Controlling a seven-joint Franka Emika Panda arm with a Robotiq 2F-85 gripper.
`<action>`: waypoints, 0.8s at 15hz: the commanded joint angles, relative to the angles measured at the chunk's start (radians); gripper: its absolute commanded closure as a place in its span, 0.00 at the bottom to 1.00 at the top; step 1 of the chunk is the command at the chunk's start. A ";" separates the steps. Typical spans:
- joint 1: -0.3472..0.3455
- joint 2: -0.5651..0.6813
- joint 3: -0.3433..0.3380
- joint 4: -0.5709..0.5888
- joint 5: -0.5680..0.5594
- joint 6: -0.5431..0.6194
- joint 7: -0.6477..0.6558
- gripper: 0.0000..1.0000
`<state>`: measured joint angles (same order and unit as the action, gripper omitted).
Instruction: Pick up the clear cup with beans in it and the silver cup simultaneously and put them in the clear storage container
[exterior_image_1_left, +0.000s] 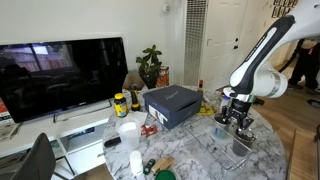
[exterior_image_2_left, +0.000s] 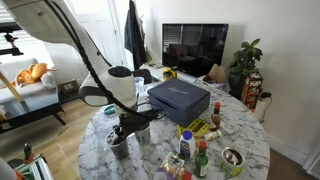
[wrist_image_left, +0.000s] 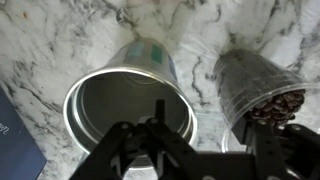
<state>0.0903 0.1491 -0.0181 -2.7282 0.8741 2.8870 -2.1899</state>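
In the wrist view the silver cup (wrist_image_left: 120, 110) stands at the left with its dark inside showing. The clear cup with beans (wrist_image_left: 262, 95) stands just right of it, with a strip of marble between them. My gripper (wrist_image_left: 212, 125) is right above both cups, one finger down inside the silver cup and the other at the clear cup's mouth. The fingers straddle the two neighbouring walls and look spread, not pressed on them. The gripper also shows in both exterior views (exterior_image_1_left: 236, 122) (exterior_image_2_left: 131, 128), low over the round marble table (exterior_image_2_left: 240, 125). I cannot make out the clear storage container.
A dark blue box (exterior_image_1_left: 172, 105) (exterior_image_2_left: 180, 98) lies mid-table, and its corner shows in the wrist view (wrist_image_left: 12, 140). A yellow black-lidded jar (exterior_image_1_left: 120, 103) and a white cup (exterior_image_1_left: 128, 133) stand near it. Bottles (exterior_image_2_left: 190, 150) and a small bowl (exterior_image_2_left: 232, 158) crowd one table edge.
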 joint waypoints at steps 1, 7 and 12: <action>-0.004 0.025 0.013 0.012 0.037 0.033 -0.038 0.47; -0.005 0.033 0.014 0.018 0.033 0.040 -0.037 0.73; -0.004 0.027 0.011 0.024 0.025 0.041 -0.031 0.98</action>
<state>0.0897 0.1602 -0.0153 -2.7108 0.8758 2.9043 -2.1944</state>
